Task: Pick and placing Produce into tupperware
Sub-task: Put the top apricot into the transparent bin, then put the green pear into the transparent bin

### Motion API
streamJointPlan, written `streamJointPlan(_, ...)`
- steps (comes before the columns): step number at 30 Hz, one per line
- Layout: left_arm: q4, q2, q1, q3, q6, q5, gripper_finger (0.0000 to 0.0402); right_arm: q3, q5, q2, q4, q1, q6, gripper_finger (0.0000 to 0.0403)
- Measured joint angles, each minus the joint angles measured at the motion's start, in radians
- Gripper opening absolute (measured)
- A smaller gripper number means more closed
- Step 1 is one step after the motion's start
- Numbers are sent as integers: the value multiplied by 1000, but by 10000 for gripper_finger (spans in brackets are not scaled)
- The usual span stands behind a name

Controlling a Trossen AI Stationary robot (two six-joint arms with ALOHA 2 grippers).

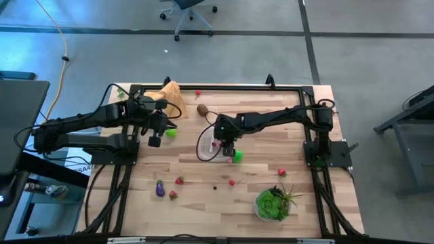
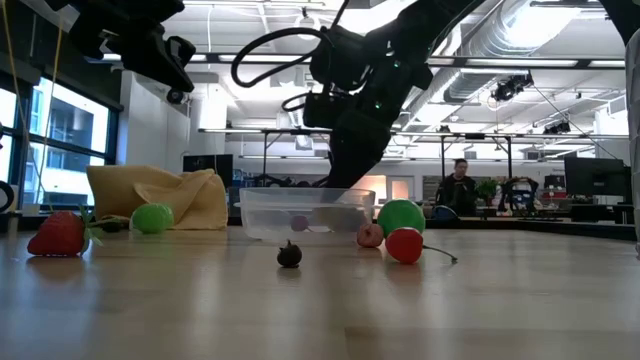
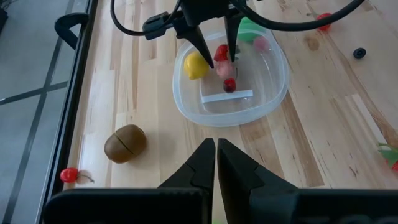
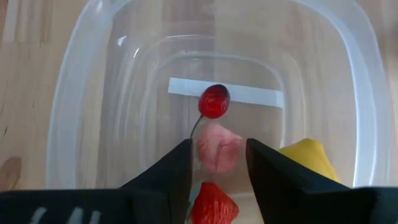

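Right gripper (image 4: 217,163): you had its fingers apart over the tupperware (image 4: 81,93), nothing gripped; cherry (image 4: 214,101) and lemon (image 4: 308,157) inside.
Left gripper (image 3: 216,163): fingers closed, empty.

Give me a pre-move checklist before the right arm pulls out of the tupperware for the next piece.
1. Right gripper open: ok, fingers apart over the container.
2. Nothing pinched between its fingers: ok, pink piece lies on the floor of the tupperware.
3. Contents settled: ok, red cherry, yellow lemon and red piece lie inside.
4. Tupperware upright on the table: ok.
5. Left gripper out of the way: ok, shut, apart from the container.
6. Next produce reachable: ok, green lime beside the rim.
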Motion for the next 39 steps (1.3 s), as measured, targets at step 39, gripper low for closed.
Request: streamJointPlan(39, 0, 0, 0, 0, 0, 0, 10, -60, 82, -283, -456, 104, 540, 178)
